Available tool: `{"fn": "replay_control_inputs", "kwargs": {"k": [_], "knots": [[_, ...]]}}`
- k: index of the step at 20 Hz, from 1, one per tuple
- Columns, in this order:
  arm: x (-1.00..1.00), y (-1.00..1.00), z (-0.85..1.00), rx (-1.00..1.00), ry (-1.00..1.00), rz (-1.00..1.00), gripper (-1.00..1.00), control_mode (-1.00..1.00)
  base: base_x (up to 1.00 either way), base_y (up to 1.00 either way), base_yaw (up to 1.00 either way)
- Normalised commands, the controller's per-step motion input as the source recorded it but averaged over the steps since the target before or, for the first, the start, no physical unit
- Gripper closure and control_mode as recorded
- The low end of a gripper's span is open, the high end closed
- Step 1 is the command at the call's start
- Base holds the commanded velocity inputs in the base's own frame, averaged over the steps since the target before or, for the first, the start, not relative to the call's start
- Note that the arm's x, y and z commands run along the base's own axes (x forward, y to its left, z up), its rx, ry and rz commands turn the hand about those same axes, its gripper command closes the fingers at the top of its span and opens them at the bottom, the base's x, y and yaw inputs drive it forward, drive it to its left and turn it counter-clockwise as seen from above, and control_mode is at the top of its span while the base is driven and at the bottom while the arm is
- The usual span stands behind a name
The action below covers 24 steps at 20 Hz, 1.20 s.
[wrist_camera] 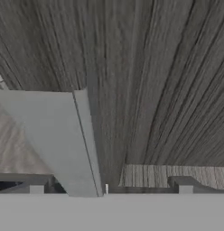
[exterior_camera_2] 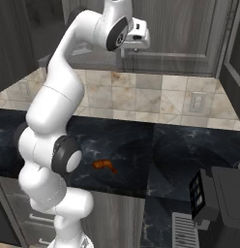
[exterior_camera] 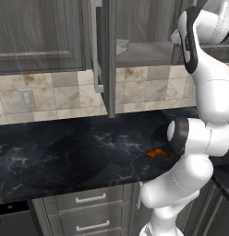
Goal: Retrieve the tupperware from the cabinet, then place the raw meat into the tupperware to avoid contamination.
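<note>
A: Gripper?
B: Up in front of the cabinet's right door, jaws spread wide, the door handle between them. Empty.
A: Tupperware from there?
B: Not close ahead; the grey thing off to the left in hand view is the door handle, not centred between the tips. One straight door handle running away from the cam, approx. along the reach. Left base view: tupperware sits on the shelf by the open door, left of the arm.
A: So next?
B: Prob. swing the right door further open by its handle.
A: Meat?
B: Down on the counter, well below, near the arm's base. Untouched.
</note>
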Motion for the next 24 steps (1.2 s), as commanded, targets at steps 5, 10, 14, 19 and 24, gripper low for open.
{"fn": "replay_control_inputs", "kwargs": {"k": [5,10,14,19,24], "knots": [[0.35,0.05,-0.05,0.00,-0.06,0.00,1.00,-1.00,0.00,0.00,0.00],[0.22,0.14,-0.01,0.00,-0.19,0.00,1.00,-1.00,0.00,0.00,0.00],[0.10,0.13,-0.01,0.00,-0.21,0.00,1.00,-1.00,0.00,0.00,0.00],[-0.05,0.09,-0.03,0.00,-0.15,0.00,1.00,-1.00,0.00,0.00,0.00],[-0.59,-0.26,0.00,0.00,-0.08,0.02,1.00,-1.00,0.00,0.00,0.00]]}}
